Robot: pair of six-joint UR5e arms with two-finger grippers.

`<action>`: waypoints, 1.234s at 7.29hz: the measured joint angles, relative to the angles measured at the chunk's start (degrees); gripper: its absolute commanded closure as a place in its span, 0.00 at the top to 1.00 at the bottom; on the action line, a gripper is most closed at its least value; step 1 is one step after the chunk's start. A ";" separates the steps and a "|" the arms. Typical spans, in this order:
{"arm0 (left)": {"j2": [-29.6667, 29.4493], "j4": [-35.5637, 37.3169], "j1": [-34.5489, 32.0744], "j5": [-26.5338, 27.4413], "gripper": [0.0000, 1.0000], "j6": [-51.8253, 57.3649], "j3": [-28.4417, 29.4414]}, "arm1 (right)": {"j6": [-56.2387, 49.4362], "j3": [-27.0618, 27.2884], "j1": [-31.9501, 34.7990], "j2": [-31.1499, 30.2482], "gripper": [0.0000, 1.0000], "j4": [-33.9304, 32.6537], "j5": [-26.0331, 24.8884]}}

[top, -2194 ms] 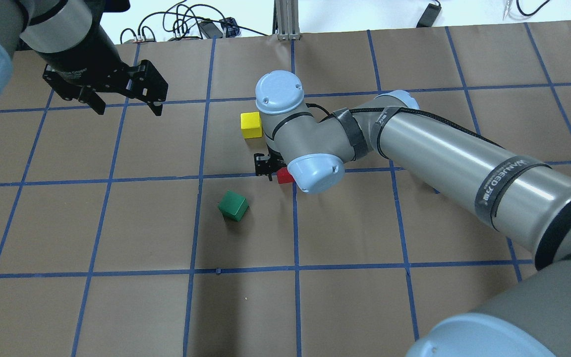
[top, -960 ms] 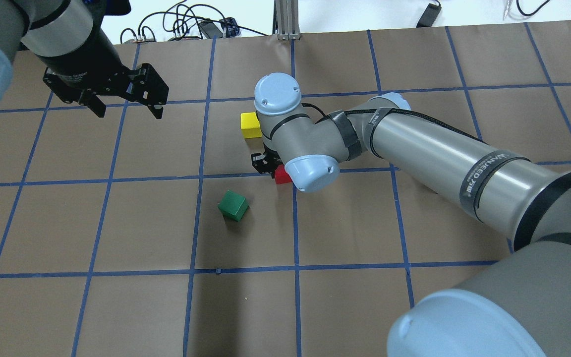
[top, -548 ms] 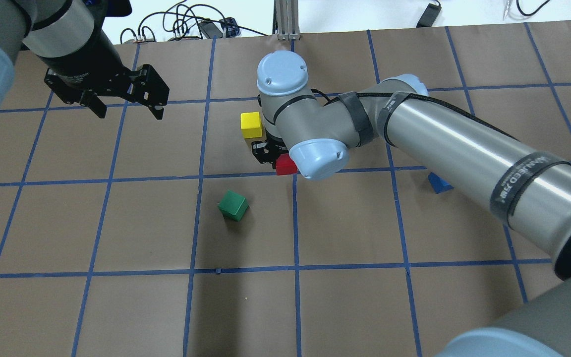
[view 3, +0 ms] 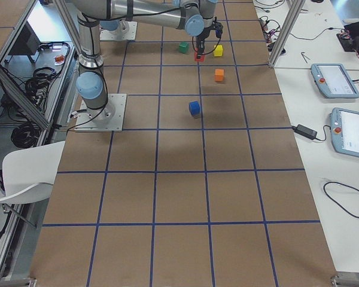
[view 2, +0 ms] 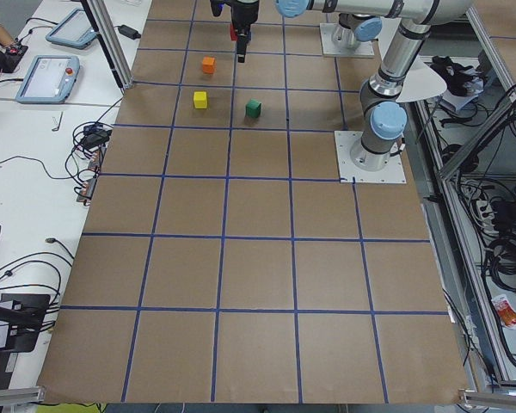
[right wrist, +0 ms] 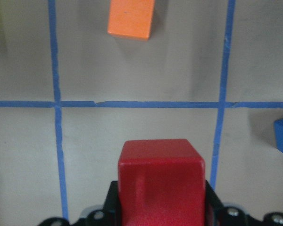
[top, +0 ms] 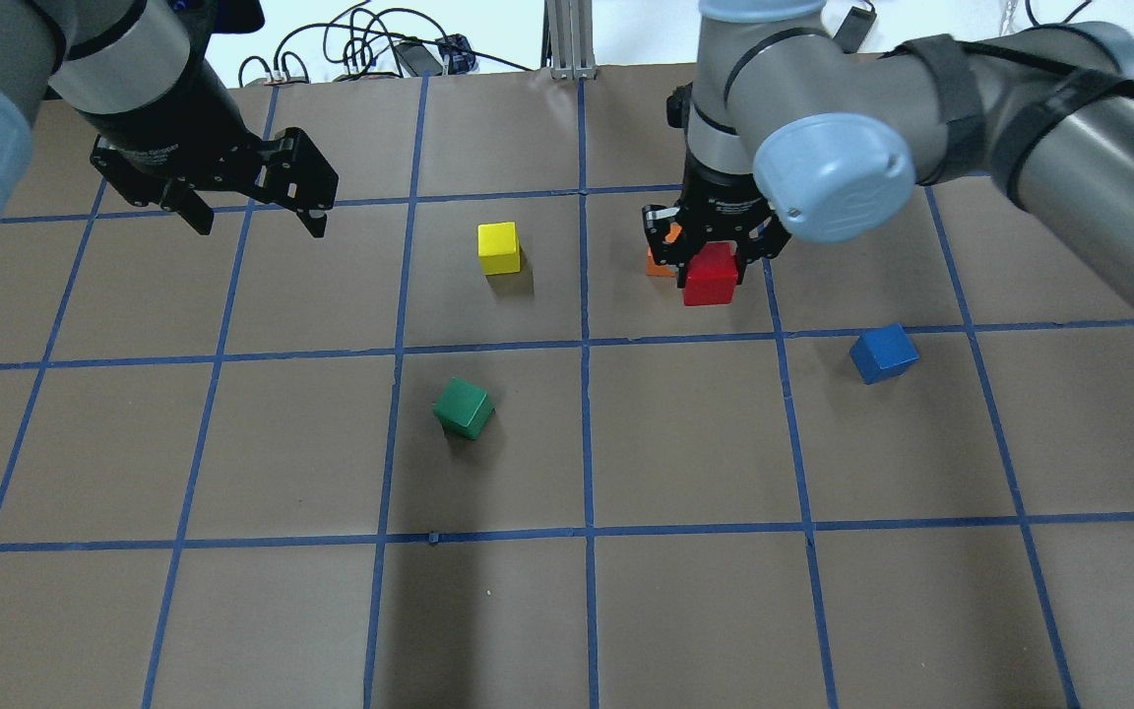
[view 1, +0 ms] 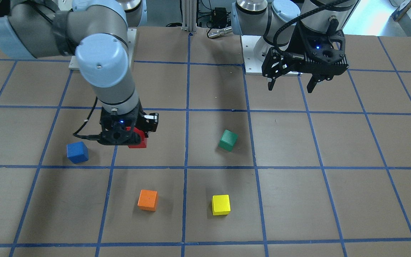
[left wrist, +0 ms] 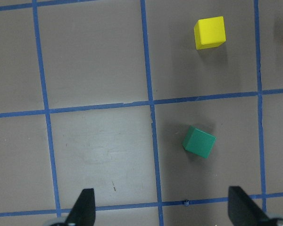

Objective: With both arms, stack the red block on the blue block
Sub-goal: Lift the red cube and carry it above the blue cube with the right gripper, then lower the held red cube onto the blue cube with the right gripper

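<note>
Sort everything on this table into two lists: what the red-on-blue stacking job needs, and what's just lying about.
Job in hand: red block, held in the right gripper; blue block, nothing on it yet; left gripper, open and empty.

Lying about: green block; yellow block; orange block.

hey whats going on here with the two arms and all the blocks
The right claw is shut on the red block and holds it clear of the table, not yet over the blue block, which sits alone on the table a short way off. The left claw hangs open and empty over its own side. The green block, yellow block and orange block lie on the table, with neither claw on them.
</note>
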 measured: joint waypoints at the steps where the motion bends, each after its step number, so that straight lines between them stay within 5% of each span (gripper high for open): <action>1: -0.04 0.00 -0.04 -0.02 1.00 0.00 -0.01 | -5.58 1.40 -3.46 -2.04 0.00 2.64 -0.12; 4: -0.07 0.00 -0.07 -0.04 1.00 0.00 -0.05 | -22.73 8.45 -13.19 -5.27 0.00 0.66 -3.41; 9: -0.22 -0.02 -0.29 -0.04 1.00 -0.02 -0.19 | -35.73 18.37 -18.58 -6.67 0.00 -15.63 -4.19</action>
